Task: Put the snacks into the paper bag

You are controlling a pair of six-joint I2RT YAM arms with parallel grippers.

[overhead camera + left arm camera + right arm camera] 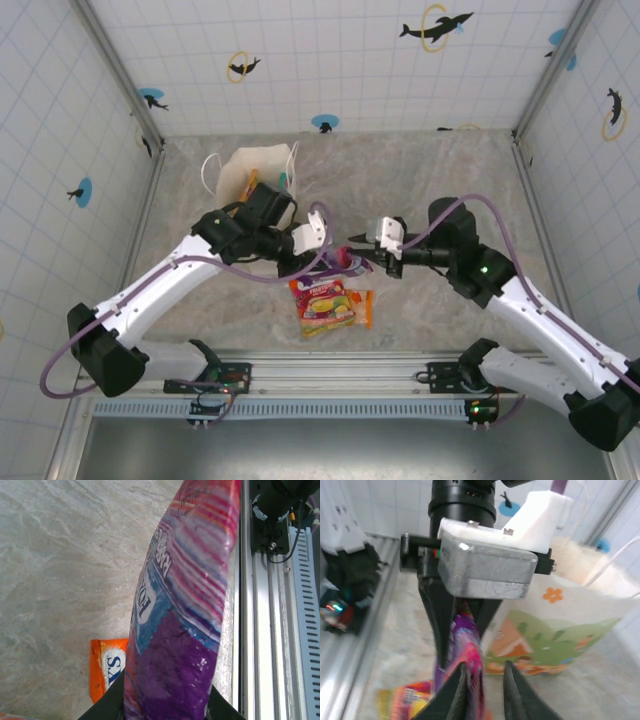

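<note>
Two claws meet above the middle of the table point(450, 170), a purple packet point(345, 263) hanging between them. The left gripper point(322, 245) pinches this packet by one end. In its wrist view the striped purple wrapper point(185, 605) rises from between the dark fingers point(107, 707) at the bottom edge. The right gripper point(360, 240) faces it from the right. In the right wrist view its own fingers point(456, 695) stand slightly spread around the packet's other end point(467, 650). The foil lies beside the left finger and a clear gap separates it from the right one. The left gripper point(465, 625) shows just beyond, clamped on the same packet.

On the table directly under the packet, toward the near side, lies a red FOX'S packet point(322, 297). Its near end is yellow-green and an orange packet point(362, 308) touches it on the right. That orange packet point(107, 667) also shows past the held one in the left wrist view, with the aluminium rail point(265, 645) along the near edge.

The paper bag point(255, 170) stands upright at the far left, mouth open, with orange and green edges showing inside. The left arm's wrist and its purple cable point(270, 278) lie between the held packet and the bag. From the right wrist the bag's flowered side point(555, 625) shows close behind the two claws.
</note>
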